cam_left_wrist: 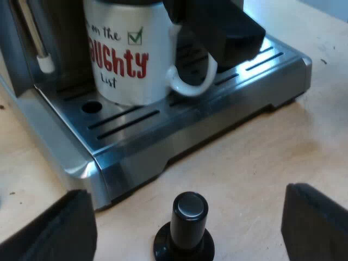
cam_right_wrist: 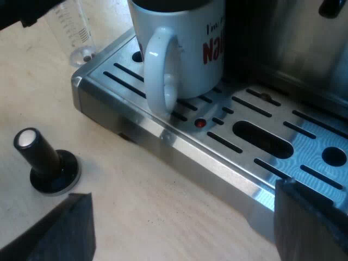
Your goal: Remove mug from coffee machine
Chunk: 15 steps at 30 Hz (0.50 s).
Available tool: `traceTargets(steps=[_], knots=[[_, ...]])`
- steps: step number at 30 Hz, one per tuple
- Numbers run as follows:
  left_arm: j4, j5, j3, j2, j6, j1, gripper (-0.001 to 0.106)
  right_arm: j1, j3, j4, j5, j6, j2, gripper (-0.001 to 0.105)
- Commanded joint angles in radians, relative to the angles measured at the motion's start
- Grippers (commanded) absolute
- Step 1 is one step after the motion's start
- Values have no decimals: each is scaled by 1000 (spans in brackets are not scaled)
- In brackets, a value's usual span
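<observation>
Pale wooden table (cam_right_wrist: 136,212) carries the steel drip tray (cam_right_wrist: 163,133) where the mug (cam_right_wrist: 187,65) stands upright, handle turned toward my right gripper (cam_right_wrist: 180,191), spread wide and empty, which I judge nearer than my left gripper (cam_left_wrist: 186,191), equally wide above the tamper (cam_left_wrist: 187,225).

1. Table (cam_left_wrist: 272,163): pale wood-grain top with a few small dark specks and faint smudges.
2. Espresso machine (cam_left_wrist: 163,147): stands directly on the table, with a brushed-metal, slotted drip tray (cam_right_wrist: 179,144) at its base.
3. Tamper (cam_left_wrist: 184,231): has a black knob and stands upright on its round base on the table, near the tray's corner and clear of it.
4. Measuring glass (cam_right_wrist: 76,38): clear and graduated, upright on the table just beside the tray's corner. Contact cannot be determined.
</observation>
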State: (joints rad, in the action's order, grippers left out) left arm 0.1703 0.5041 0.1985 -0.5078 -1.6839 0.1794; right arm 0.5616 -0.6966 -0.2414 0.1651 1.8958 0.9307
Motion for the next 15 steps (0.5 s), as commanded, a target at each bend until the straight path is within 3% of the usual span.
traceTargets(steps=[1,8,12,15], knots=[[-27,8,1,-1,-15,4,72,3,15,70,3,7,27,69],[-26,8,1,-1,-17,4,72,3,97,297,3,-72,110,69],[-19,8,1,-1,-17,4,72,44,138,433,1,-78,159,69],[-19,8,1,-1,-17,4,72,106,148,473,-80,-76,213,69]])
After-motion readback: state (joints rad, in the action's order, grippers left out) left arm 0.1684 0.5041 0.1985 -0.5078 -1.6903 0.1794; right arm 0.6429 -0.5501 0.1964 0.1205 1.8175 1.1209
